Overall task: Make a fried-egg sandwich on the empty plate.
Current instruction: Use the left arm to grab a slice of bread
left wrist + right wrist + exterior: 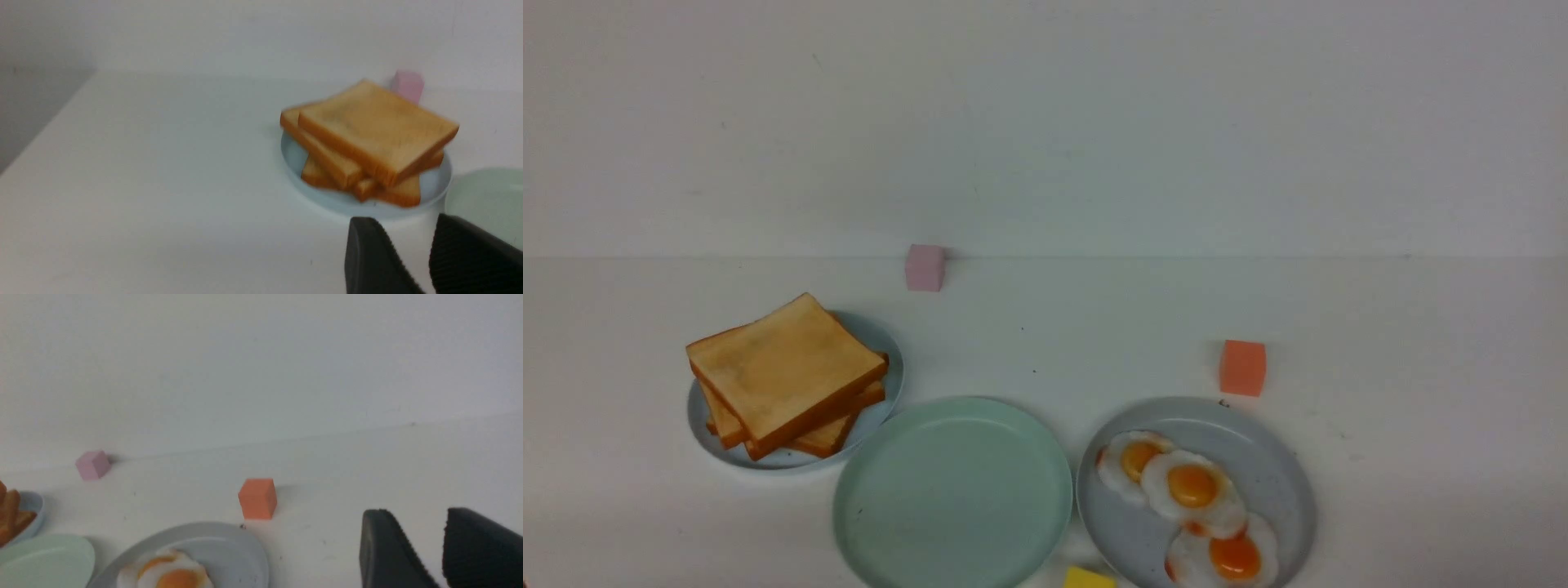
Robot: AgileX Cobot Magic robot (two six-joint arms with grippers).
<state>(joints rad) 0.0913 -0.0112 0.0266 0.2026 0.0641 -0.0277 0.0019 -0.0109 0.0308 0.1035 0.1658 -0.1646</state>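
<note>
Sandwich bread (pixel 788 363): far side of our parted, unladen left gripper (pixel 402 232), our nearer arm
Crust axis: skewed
Right gripper (pixel 423 526): parted, unladen

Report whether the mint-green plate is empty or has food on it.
Empty: the front view shows the mint-green plate with bare surface inside its rim, though its near edge is cut off.
</note>
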